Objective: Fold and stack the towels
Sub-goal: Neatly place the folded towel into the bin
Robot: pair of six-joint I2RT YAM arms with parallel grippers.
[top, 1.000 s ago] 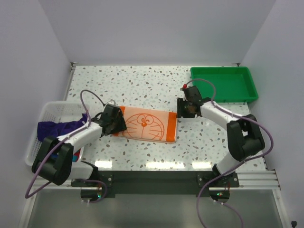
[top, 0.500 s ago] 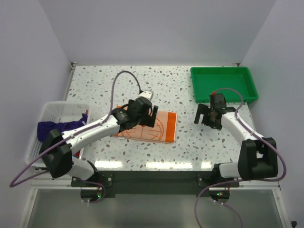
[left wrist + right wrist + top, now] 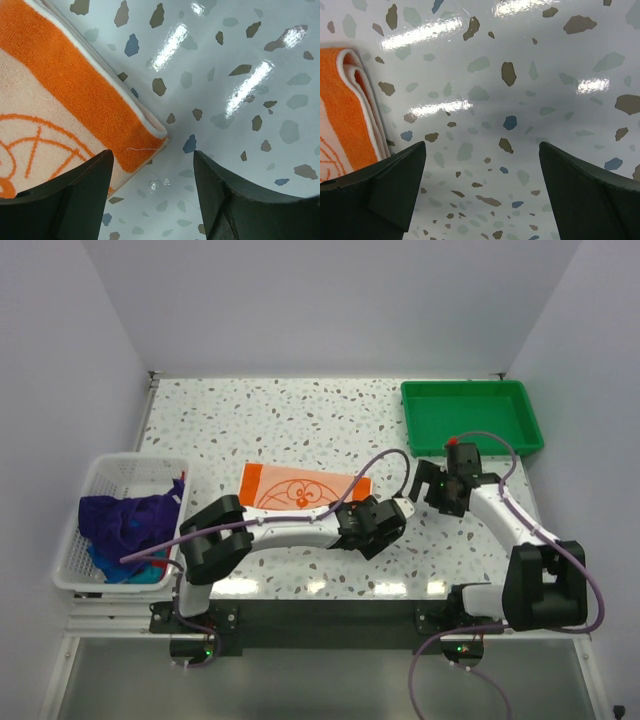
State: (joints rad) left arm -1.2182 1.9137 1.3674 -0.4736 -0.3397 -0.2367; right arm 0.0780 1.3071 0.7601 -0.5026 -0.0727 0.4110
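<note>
Top view: the speckled bench (image 3: 250, 420) carries a folded orange-and-white towel (image 3: 300, 488) near its centre, lying flat with a line-drawn cartoon face (image 3: 303, 494) uppermost. The left arm (image 3: 290, 532) stretches across the towel's near edge and places the left hand (image 3: 372, 528) at the towel's 4 o'clock corner. The right hand (image 3: 440, 490) sits at 3 o'clock of the towel, just beyond its right end and apart from it. A green tray (image 3: 470, 445) stands at 1 o'clock on the bench. A white mesh basket (image 3: 120, 465) at 9 o'clock holds a crumpled purple towel (image 3: 115, 520) over a blue towel (image 3: 140, 577). Left wrist view: the left hand (image 3: 152, 157) has its two fingers (image 3: 65, 195) spread apart, clamped on nothing; the corner of the orange-and-white towel (image 3: 65, 100), with its white border and a loose thread, lies in the space between them, resting on the bench (image 3: 240, 75). Whether either finger touches the cloth cannot be told. Right wrist view: the right hand (image 3: 481, 150) is spread wide over bare bench (image 3: 520, 75), with the layered folded end of the orange-and-white towel (image 3: 345, 110) at 9 o'clock, beside the left-side finger (image 3: 380, 190).
</note>
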